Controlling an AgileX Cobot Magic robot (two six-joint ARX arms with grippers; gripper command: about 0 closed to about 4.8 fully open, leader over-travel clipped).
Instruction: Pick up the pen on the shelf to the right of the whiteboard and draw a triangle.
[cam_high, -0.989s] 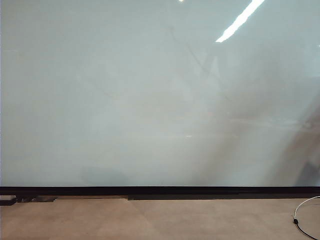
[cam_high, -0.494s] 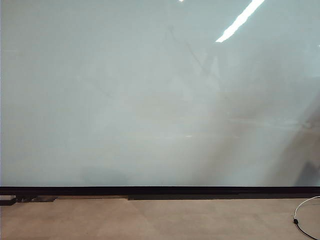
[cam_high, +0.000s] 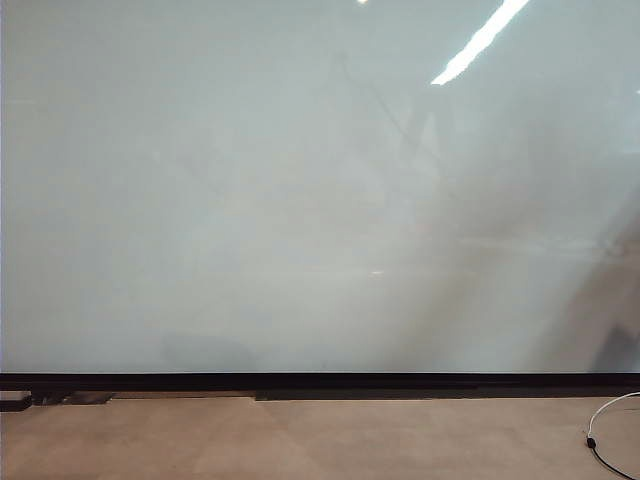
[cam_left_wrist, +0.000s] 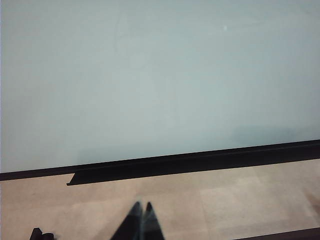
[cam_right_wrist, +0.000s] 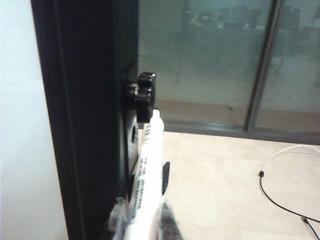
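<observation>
Two grippers, one busy. Right gripper (cam_right_wrist: 142, 225) at the dark frame (cam_right_wrist: 85, 125) on the whiteboard's (cam_high: 300, 200) right edge, blurred fingers (cam_right_wrist: 167, 222) close on either side of the pen (cam_right_wrist: 147, 170), apparently touching; firm grip impossible to confirm. Pen pointing up toward a black knob (cam_right_wrist: 142, 95). Left gripper (cam_left_wrist: 141, 220) low over pale floor (cam_left_wrist: 225, 200), tips together, holding nothing. White cable (cam_right_wrist: 285, 155) far right.

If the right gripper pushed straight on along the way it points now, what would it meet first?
Probably the black knob on the dark frame: the right gripper sits around the pen, whose far end nearly reaches it. Depth is unclear.
</observation>
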